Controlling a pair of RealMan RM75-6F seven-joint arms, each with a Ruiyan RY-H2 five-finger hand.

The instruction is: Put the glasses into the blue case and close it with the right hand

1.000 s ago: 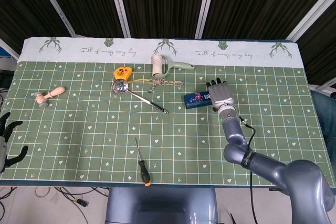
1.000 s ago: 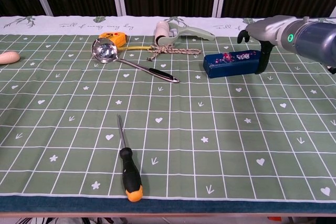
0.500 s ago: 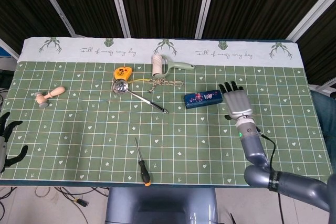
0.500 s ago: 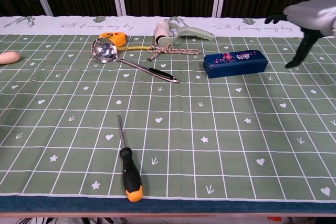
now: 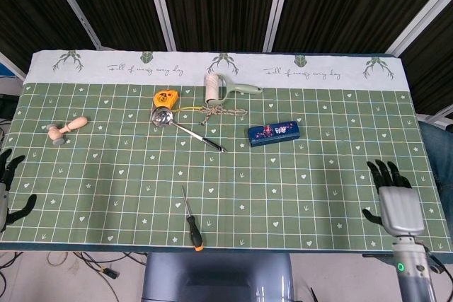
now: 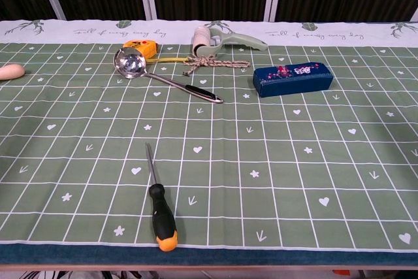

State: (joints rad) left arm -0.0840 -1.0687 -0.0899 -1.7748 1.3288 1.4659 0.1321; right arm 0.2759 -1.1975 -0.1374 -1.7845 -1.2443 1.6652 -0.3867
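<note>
The blue case (image 5: 274,133) lies closed on the green mat right of centre, also seen in the chest view as the blue case (image 6: 292,78). No glasses show in either view. My right hand (image 5: 393,199) hovers at the table's near right corner, fingers spread and holding nothing, far from the case. My left hand (image 5: 8,187) hangs at the near left edge, fingers apart and empty. Neither hand appears in the chest view.
A ladle (image 5: 181,126), yellow tape measure (image 5: 165,97), lint roller (image 5: 223,87) and a knotted rope (image 5: 221,112) lie behind and left of the case. A screwdriver (image 5: 191,221) rests near the front edge. A wooden piece (image 5: 66,129) sits far left.
My right hand has drawn back from beside the case's right end to the table's near right corner, leaving the chest view. The case has not moved.
</note>
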